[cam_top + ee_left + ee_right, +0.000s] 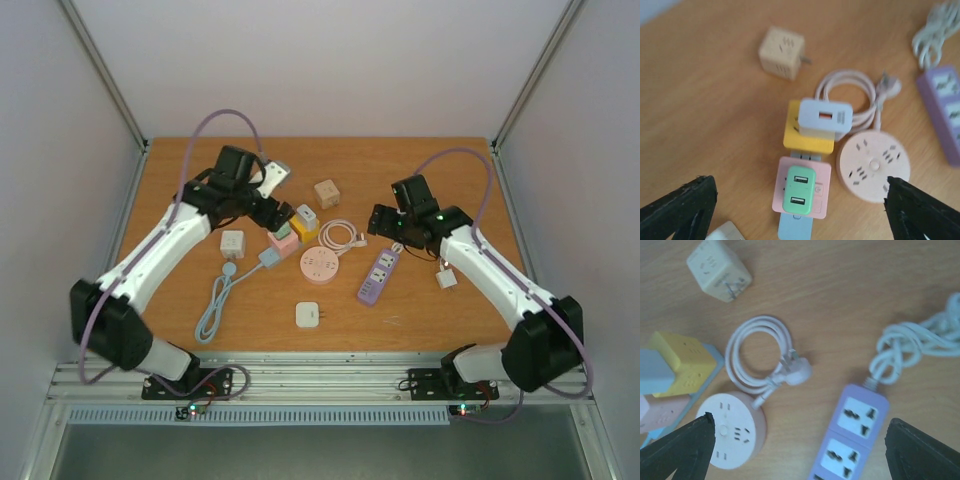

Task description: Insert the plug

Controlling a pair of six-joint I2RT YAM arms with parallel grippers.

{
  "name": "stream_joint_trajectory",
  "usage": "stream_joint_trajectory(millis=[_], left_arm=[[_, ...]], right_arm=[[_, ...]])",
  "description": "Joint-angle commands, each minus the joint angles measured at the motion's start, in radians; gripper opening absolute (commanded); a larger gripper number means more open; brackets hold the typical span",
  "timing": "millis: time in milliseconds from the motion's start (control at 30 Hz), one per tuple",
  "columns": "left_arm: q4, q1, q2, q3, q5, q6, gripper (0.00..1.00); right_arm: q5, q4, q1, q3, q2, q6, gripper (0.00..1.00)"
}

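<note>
Green plug (799, 190) sits in the pink socket (824, 205), well below the spread left fingers (680, 210).

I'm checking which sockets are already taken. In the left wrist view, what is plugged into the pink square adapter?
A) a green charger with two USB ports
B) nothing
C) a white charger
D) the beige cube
A: the green charger, showing two USB ports, sits on the pink adapter, while the white charger sits on the yellow adapter.

purple power strip (852, 440), coiled white plug cable (797, 371), round socket (732, 432), beige cube adapter (719, 268)
</note>
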Motion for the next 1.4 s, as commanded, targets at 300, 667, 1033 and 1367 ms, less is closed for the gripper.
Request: stream_joint_trajectory(millis=[300,667,1033,1367], left_arm=[[0.334,0.001,-0.496,-0.201,-0.222,-0.381,0.99],[0.302,0.015,-0.631,-0.404,-0.266,-0.606,0.99],[0.33,0.017,-0.632,-0.431,-0.166,-0.615,0.99],[0.337,0.017,-0.619,-0.423,-0.16,-0.613,0.99]], right_arm=[[-0.009,0.04,0.078,0.542,0.564,-0.137,0.98],[0.013,-0.033,0.088,0.958,0.976,-0.328,0.99],[0.052,-0.243,0.088,1.264,1.206,-0.439,0.76],[0.117,-0.19,0.088,1.161,1.081,-0.413,0.57]])
